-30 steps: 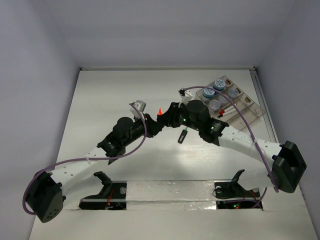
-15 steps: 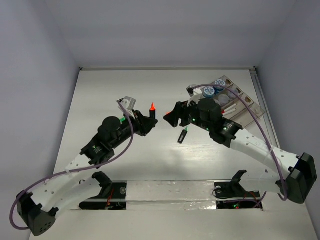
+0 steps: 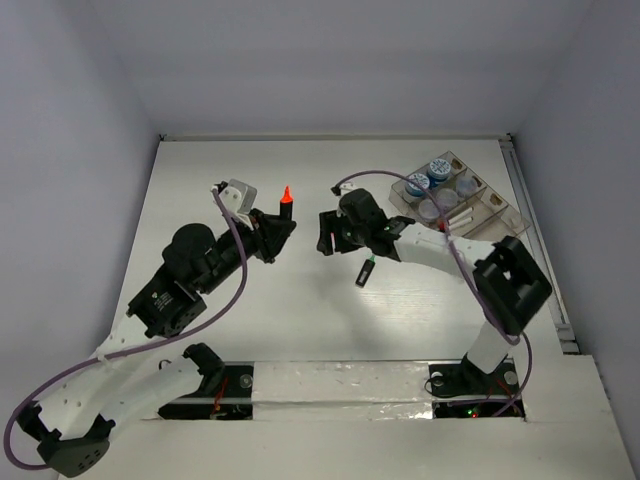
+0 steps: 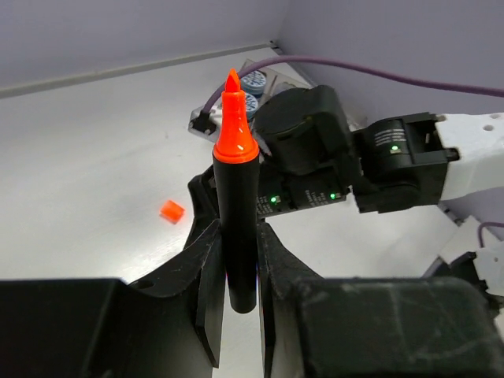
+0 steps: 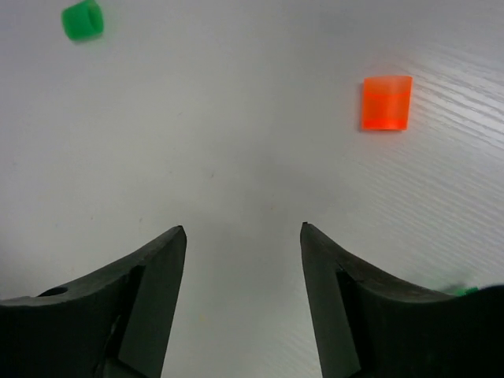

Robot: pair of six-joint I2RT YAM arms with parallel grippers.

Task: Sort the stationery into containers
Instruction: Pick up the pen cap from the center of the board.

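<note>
**Top view**
- Left gripper (image 3: 276,231): clamped on the orange-tipped highlighter (image 3: 285,208), which stands upright with its tip up, over the left-centre of the table (image 3: 200,180).
- Right gripper (image 3: 326,233): low over the table just to the right of the left one, not touching it. From up here I cannot tell how far apart its fingers are.
- Green-tipped highlighter (image 3: 365,272): lying loose on the table just on the near side of the right arm's wrist, with neither gripper on it.
- Clear tray (image 3: 507,212): at the far right of the table, well apart from both grippers.
- Pots (image 3: 438,168): several round lidded ones sit in the tray's farther compartments.
- White pen (image 3: 456,217): lying in one of the tray's nearer compartments.

**Left wrist view**
- Left gripper (image 4: 236,264): both fingers press on the lower part of the highlighter's black barrel, and the orange tip rises well above them.
- Orange cap (image 4: 171,210): on the table beyond the fingers, left of the highlighter and not touching it.
- Right arm's wrist (image 4: 315,150): black, with small green lights, just behind the highlighter.
- Purple cable (image 4: 378,75): arcs over the right arm's wrist.

**Right wrist view**
- Right gripper (image 5: 242,232): fingers spread apart, with only bare table between them.
- Orange cap (image 5: 386,102): on the table ahead of the fingers and off to the right, outside the gap.
- Green piece (image 5: 83,20): small and round, at the upper left, well apart from the orange cap. I cannot tell what it is.
</note>
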